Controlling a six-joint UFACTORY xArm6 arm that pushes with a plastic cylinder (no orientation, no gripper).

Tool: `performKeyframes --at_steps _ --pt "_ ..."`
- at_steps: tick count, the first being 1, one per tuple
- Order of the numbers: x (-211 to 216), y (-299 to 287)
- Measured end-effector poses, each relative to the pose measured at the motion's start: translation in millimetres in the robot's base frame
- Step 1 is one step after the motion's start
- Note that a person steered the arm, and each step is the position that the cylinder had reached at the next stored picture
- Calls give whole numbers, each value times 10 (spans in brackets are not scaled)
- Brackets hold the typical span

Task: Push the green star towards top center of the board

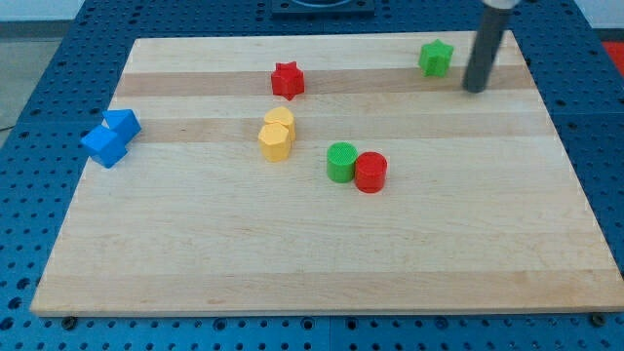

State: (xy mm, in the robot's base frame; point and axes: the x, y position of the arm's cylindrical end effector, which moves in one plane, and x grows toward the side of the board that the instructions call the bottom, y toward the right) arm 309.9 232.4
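Note:
The green star (436,58) lies near the top right of the wooden board (322,263). My tip (474,89) rests on the board just to the right of the star and slightly below it, a small gap apart. The dark rod rises from it to the view's top edge.
A red star (287,80) lies at top centre-left. Two yellow blocks (277,134) touch each other in the middle. A green cylinder (341,162) touches a red cylinder (370,173). Two blue blocks (111,137) sit at the left edge.

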Motion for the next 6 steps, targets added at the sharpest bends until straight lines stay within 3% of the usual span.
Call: performKeyframes --at_steps 1,3,5,6 --pt "-297 88" --pt "-413 -1118" --pt "-583 -867" --pt "-657 -1656"
